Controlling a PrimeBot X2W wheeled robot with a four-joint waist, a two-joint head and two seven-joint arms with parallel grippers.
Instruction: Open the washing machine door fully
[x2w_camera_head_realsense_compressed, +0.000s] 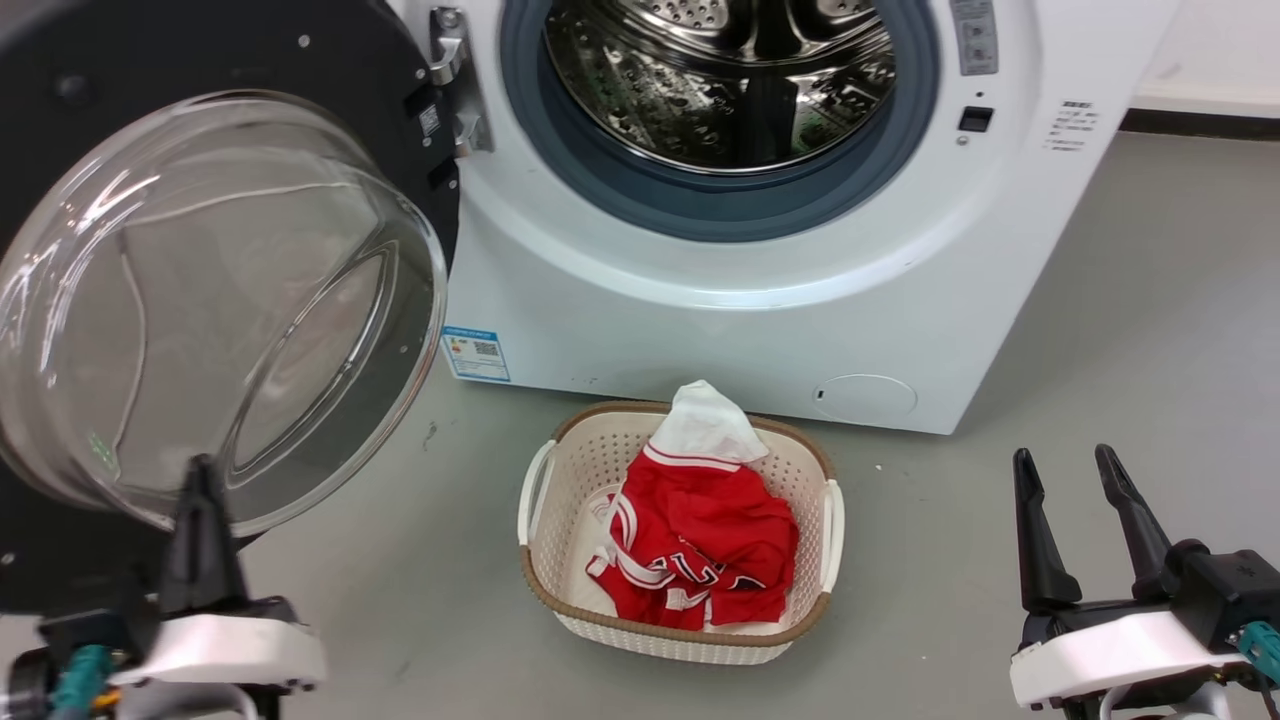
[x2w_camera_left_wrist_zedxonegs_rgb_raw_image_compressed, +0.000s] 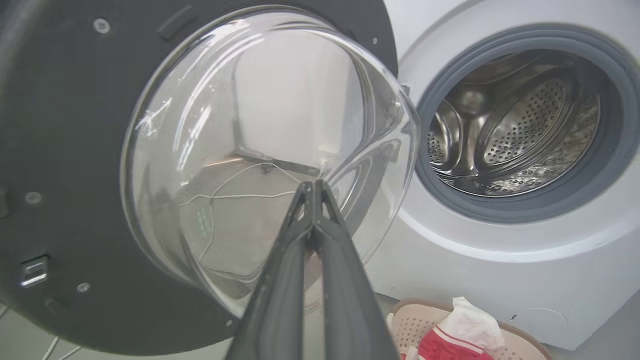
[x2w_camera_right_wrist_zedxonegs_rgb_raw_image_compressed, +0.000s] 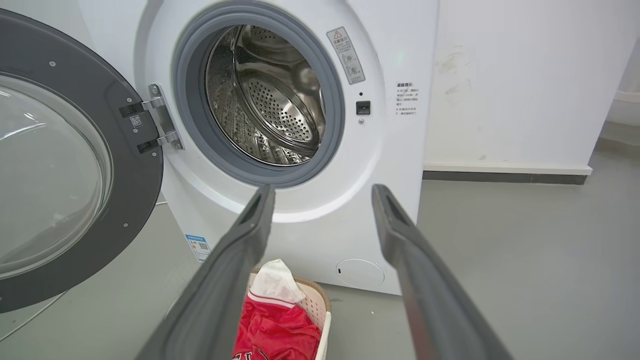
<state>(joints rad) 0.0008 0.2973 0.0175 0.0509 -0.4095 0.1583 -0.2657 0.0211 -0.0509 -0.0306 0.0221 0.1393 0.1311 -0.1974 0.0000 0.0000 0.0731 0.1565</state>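
Currently, washing machine door (x2w_camera_head_realsense_compressed: 250, 50) is seen swung wide off the opening, hung on its hinge (x2w_camera_head_realsense_compressed: 455, 90) at the left of the washing machine (x2w_camera_head_realsense_compressed: 760, 320) front, glass bowl (x2w_camera_head_realsense_compressed: 200, 300) facing the head camera. Steel drum (x2w_camera_head_realsense_compressed: 720, 70) and grey gasket (x2w_camera_head_realsense_compressed: 730, 205) are exposed. Left end effector (x2w_camera_left_wrist_zedxonegs_rgb_raw_image_compressed: 312, 186) is pressed together, nothing pinched, tips before the bowl; contact cannot be told. Right end effector (x2w_camera_head_realsense_compressed: 1063, 455) is spread, empty, well apart at lower right. Cream basket (x2w_camera_head_realsense_compressed: 560, 610) with red garment (x2w_camera_head_realsense_compressed: 700, 540) is set on the floor (x2w_camera_head_realsense_compressed: 1100, 350) near the machine.
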